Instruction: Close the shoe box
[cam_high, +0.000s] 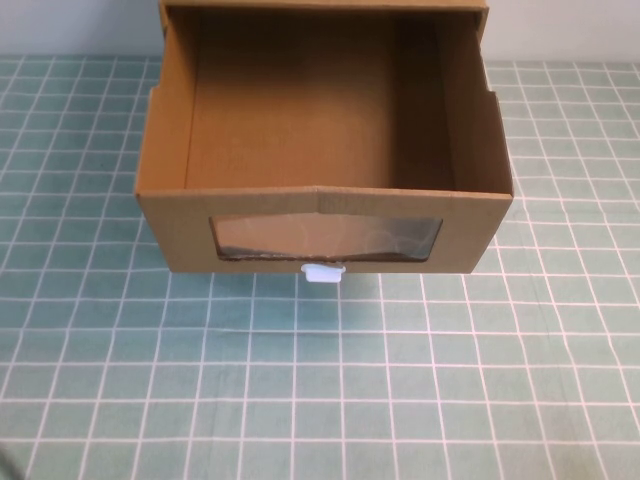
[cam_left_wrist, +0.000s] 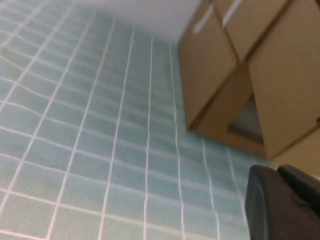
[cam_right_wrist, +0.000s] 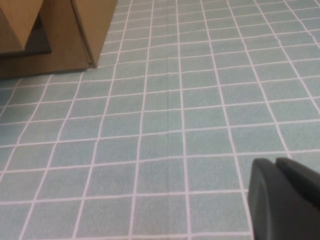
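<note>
The shoe box (cam_high: 180, 235) is brown cardboard and stands at the far middle of the table. Its drawer is pulled out toward me and is empty inside. The drawer front has a wide clear window (cam_high: 325, 238) with a small white pull tab (cam_high: 323, 273) below it. Neither gripper shows in the high view. My left gripper (cam_left_wrist: 277, 172) is shut and empty, low over the mat, with the shoe box (cam_left_wrist: 210, 65) ahead of it. My right gripper (cam_right_wrist: 275, 162) is shut and empty over the mat, well away from the shoe box (cam_right_wrist: 75, 30).
A teal mat with a white grid (cam_high: 320, 380) covers the table in front of and beside the box. A pale wall (cam_high: 560, 30) runs behind it. White strips (cam_left_wrist: 202, 20) show on cardboard above the drawer in the left wrist view.
</note>
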